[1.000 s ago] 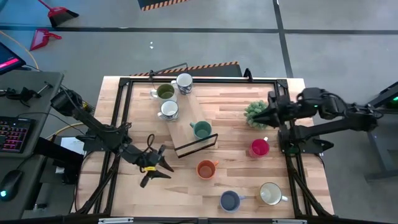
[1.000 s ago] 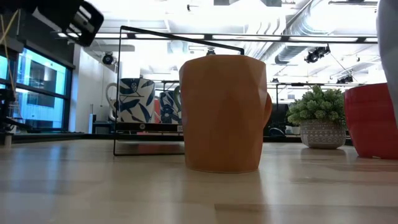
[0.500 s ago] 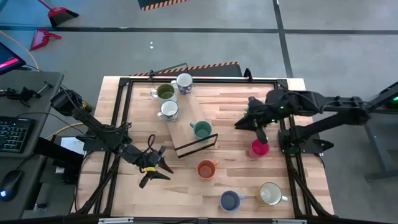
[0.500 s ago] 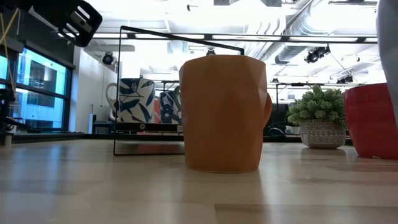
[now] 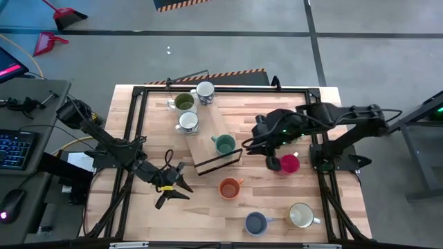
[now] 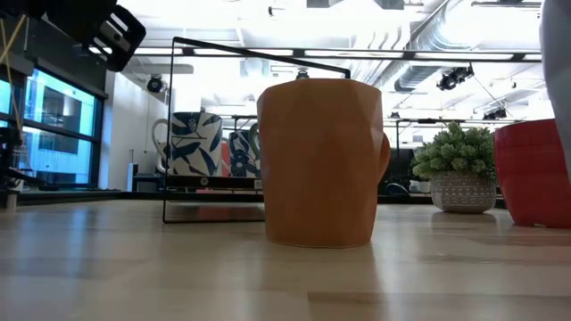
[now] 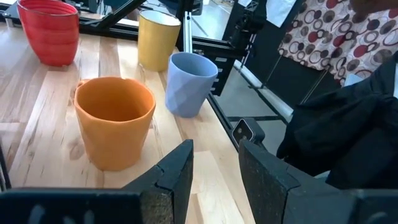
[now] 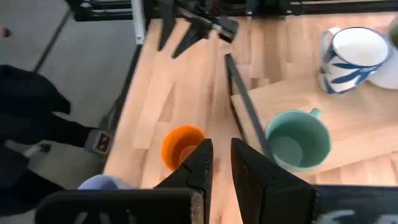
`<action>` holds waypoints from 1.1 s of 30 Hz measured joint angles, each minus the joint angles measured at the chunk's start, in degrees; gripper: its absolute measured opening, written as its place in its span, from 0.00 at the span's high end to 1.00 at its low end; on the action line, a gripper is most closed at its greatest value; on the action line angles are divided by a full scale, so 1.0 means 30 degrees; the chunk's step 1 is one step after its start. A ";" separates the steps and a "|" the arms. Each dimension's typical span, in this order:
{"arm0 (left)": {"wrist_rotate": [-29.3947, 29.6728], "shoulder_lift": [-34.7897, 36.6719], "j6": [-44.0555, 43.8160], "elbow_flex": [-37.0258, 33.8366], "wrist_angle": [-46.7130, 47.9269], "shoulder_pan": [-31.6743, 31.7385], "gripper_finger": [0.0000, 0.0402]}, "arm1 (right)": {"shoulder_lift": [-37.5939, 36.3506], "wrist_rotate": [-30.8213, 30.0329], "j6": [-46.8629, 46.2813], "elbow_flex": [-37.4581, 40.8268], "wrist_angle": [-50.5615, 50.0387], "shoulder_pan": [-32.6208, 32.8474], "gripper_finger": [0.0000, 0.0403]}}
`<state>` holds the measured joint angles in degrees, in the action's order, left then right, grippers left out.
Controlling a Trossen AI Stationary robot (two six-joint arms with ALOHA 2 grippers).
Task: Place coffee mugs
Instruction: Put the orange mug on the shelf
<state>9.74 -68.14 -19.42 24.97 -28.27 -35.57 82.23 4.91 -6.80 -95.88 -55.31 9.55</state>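
Right gripper (image 5: 271, 153) hangs over the middle of the table (image 5: 249, 114), between the teal mug (image 5: 223, 144) and the red mug (image 5: 289, 164), with its arm covering, in the high view, the spot where the potted plant (image 6: 460, 178) stands. Its 2 fingers (image 8: 201, 165) sit close together with only a slim gap, and nothing is held between them. Left gripper (image 5: 175, 187) waits low over the table's left part, near the orange mug (image 5: 229, 187); its fingers (image 7: 180, 176) stand moderately apart and grip nothing.

On the wooden board (image 5: 208, 142) with a black wire frame (image 5: 220, 161), the teal mug sits at the near end, a white mug (image 5: 188, 122) farther back, then the olive green mug (image 5: 183, 102) and a blue-patterned white mug (image 5: 205, 91) by the far edge. The blue mug (image 5: 255, 223) and a cream mug (image 5: 301, 215) stand near the front edge, just beside each other.
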 joint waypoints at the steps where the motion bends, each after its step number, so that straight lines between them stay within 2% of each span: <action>1: 0.0000 0.0000 -0.0007 0.0000 0.0007 0.0000 0.71 | 0.0239 -0.0068 -0.0033 -0.0121 0.0010 -0.0004 0.90; 7: 0.0000 0.0000 -0.0444 0.0000 -0.0007 0.0000 0.71 | 0.1970 0.0069 -0.0165 -0.0167 0.0935 -0.0071 0.90; 10: 0.0000 0.0000 -0.0863 0.0000 0.0022 0.0000 0.71 | 0.3270 0.0342 0.1167 -0.0155 0.0009 0.0369 0.90; 15: -0.0056 0.0000 -0.1005 0.0000 0.0036 -0.0007 0.71 | 0.4910 -0.0578 0.1849 -0.0138 -0.0621 0.1158 0.90; 23: -0.0168 0.0000 -0.0991 0.0000 0.0062 -0.0007 0.71 | 0.6731 -0.1214 0.0250 -0.0138 0.0274 0.1572 0.90; 29: -0.0211 0.0000 -0.0408 -0.0007 0.0706 -0.0007 0.71 | 0.8313 -0.2692 -0.0300 -0.0134 0.0891 0.2237 0.90; 33: -0.0211 0.0000 -0.0479 -0.0007 0.0945 -0.0007 0.71 | 0.8989 -0.2702 -0.0682 -0.0126 0.1122 0.2462 0.90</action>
<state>9.10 -68.14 -20.86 24.95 -25.44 -35.59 109.20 -3.19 -8.85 -96.26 -51.94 16.94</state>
